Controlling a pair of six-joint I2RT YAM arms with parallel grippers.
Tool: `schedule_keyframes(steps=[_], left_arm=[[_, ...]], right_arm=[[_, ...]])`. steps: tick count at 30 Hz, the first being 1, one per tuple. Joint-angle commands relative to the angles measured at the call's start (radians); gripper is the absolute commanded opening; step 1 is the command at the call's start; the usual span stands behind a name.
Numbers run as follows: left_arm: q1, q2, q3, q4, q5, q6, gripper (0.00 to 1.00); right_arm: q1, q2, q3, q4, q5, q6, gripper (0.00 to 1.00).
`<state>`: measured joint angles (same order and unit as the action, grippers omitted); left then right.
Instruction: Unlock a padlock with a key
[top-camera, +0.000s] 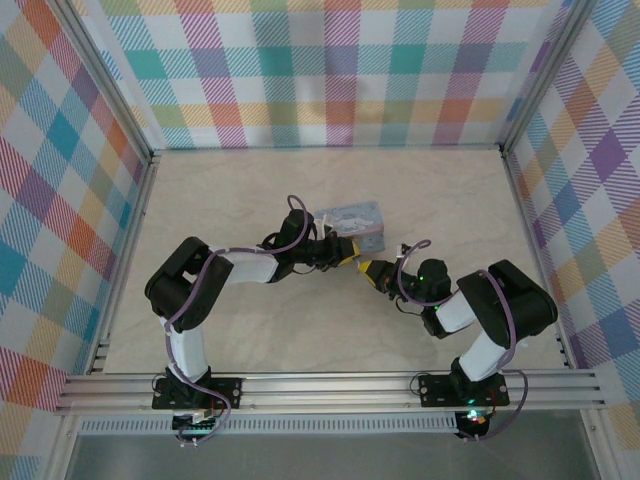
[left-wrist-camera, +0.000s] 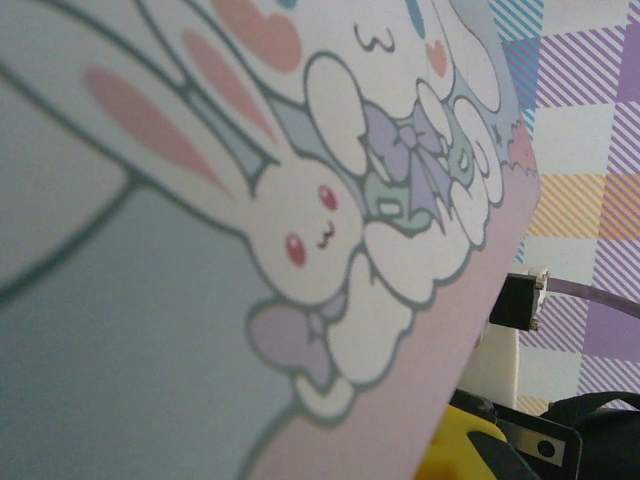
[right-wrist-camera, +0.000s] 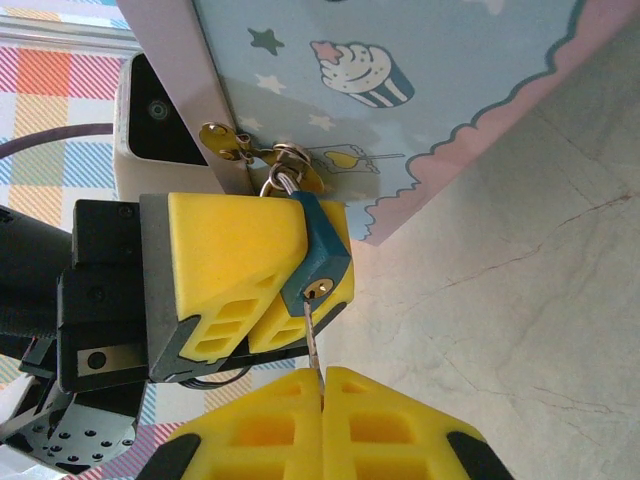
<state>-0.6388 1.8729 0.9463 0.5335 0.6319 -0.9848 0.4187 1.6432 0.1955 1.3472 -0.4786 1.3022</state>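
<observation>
In the right wrist view the small dark blue padlock (right-wrist-camera: 318, 262) hangs by its shackle from the gold hasp (right-wrist-camera: 240, 145) of the pale blue cartoon tin (right-wrist-camera: 420, 90). My left gripper (right-wrist-camera: 290, 300) is shut on the padlock, its yellow fingers (right-wrist-camera: 225, 260) pressed to both sides. A thin silver key (right-wrist-camera: 314, 345) stands pinched in my shut right gripper (right-wrist-camera: 322, 385), and its tip meets the brass keyhole on the padlock's underside. From above, the left gripper (top-camera: 345, 258) and right gripper (top-camera: 372, 272) meet at the tin's (top-camera: 352, 222) near edge. The padlock is hidden in the left wrist view.
The tin's printed bunny lid (left-wrist-camera: 250, 200) sits very close to the left wrist camera, with a yellow finger (left-wrist-camera: 465, 450) at the bottom edge. Plaid walls (top-camera: 320, 70) enclose the beige marbled table (top-camera: 250, 330). Open tabletop lies on all sides of the tin.
</observation>
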Motion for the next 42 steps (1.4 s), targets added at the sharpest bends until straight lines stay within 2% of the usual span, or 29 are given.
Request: schedule_keyframes(steps=[1,26,42], left_arm=[[0.01,0.008,-0.014,0.061,0.037,-0.031,0.05],[0.009,0.009,-0.031,0.144,0.098,-0.054,0.04],[0.004,0.005,-0.046,0.256,0.124,-0.086,0.01]], right_arm=[[0.0,-0.008,0.007,0.06,0.01,0.002,0.0],[-0.021,0.004,0.066,0.059,-0.009,0.033,0.0],[-0.041,0.105,0.088,0.06,0.039,0.296,0.0]])
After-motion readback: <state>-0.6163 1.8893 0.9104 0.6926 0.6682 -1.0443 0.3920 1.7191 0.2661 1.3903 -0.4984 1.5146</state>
